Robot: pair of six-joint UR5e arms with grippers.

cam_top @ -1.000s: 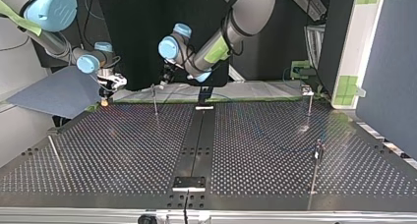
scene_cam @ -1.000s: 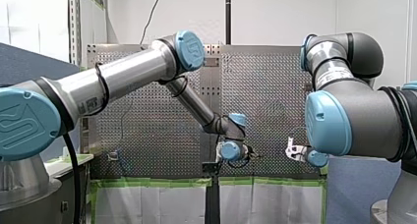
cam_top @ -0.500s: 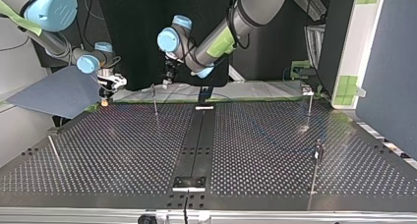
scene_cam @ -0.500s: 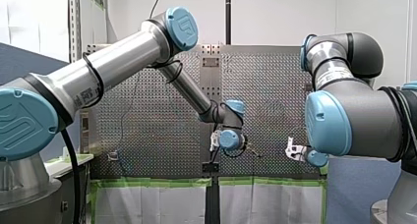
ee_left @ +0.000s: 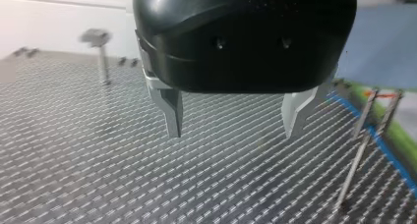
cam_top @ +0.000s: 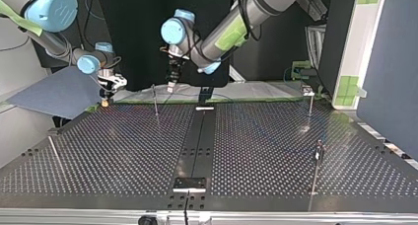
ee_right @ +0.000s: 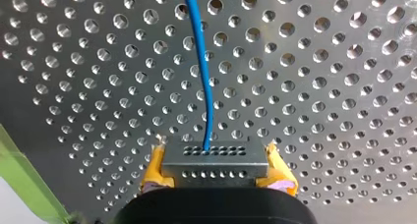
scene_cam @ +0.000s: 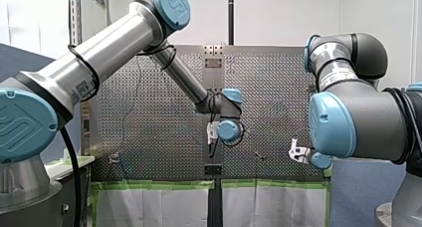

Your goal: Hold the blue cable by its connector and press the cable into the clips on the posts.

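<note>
My right gripper (ee_right: pixel 216 171) with its yellow pads (ee_right: pixel 155 171) is shut on a grey connector (ee_right: pixel 215 160) that has rows of small holes. The blue cable (ee_right: pixel 201 62) runs from the connector straight ahead over the perforated table. In the top view this gripper (cam_top: pixel 106 94) hangs at the far left edge of the table. My left gripper (ee_left: pixel 232 133), black with metal fingers, is open and holds nothing; it hovers above the table. In the top view it (cam_top: pixel 171 84) points down just behind a thin post (cam_top: pixel 155 99).
More thin posts stand on the perforated table (cam_top: pixel 123 151): one far right (cam_top: pixel 310 101), one near right (cam_top: pixel 316 166), one leaning at the near left (cam_top: pixel 54 153). A black strip (cam_top: pixel 196 141) runs down the table's middle. Green tape (scene_cam: pixel 149 185) runs along the table's far edge.
My left arm has lifted its elbow and gripper, and the gripper now points down beside the far post. My right arm and the connector have not moved.
</note>
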